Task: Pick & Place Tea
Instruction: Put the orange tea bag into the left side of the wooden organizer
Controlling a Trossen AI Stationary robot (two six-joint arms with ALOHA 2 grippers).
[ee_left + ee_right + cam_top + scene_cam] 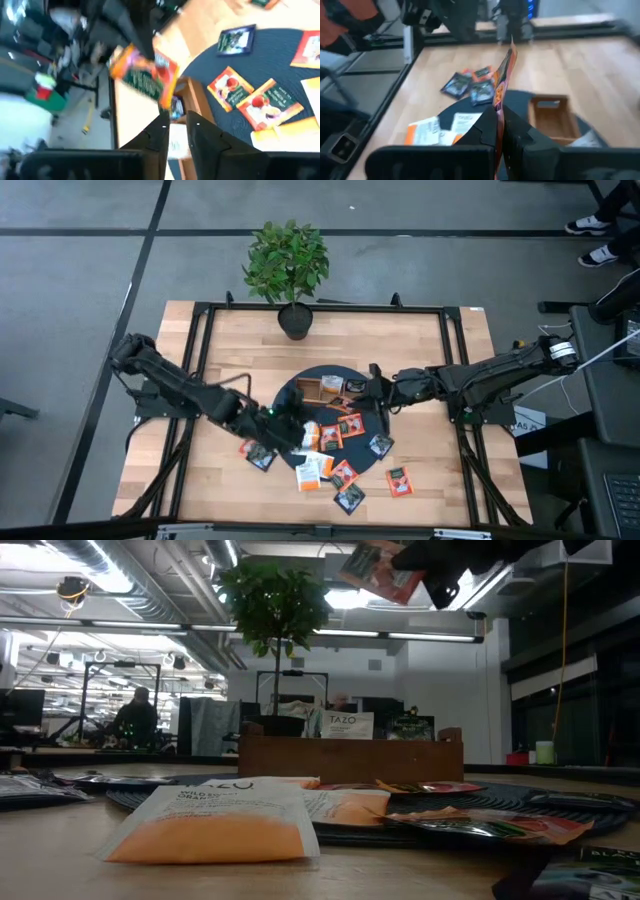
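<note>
Aloft, small flat orange-and-green tea sachet [503, 75] pinched edge-on in closed right gripper [499, 120] above long brown wooden tray [322, 391], "TAZO" legible on white sachet [349, 726] standing inside, loose sachets [348, 426] across round dark mat [375, 429], left gripper [291, 427] nearby, whether gripping cannot be told, potted plant [288, 263] behind.

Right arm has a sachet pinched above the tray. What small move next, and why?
Probably ease the right gripper down toward the wooden tray before letting go. It is shut on an orange sachet held edge-up, seemingly above the tray, so releasing from here might let it miss a compartment.
</note>
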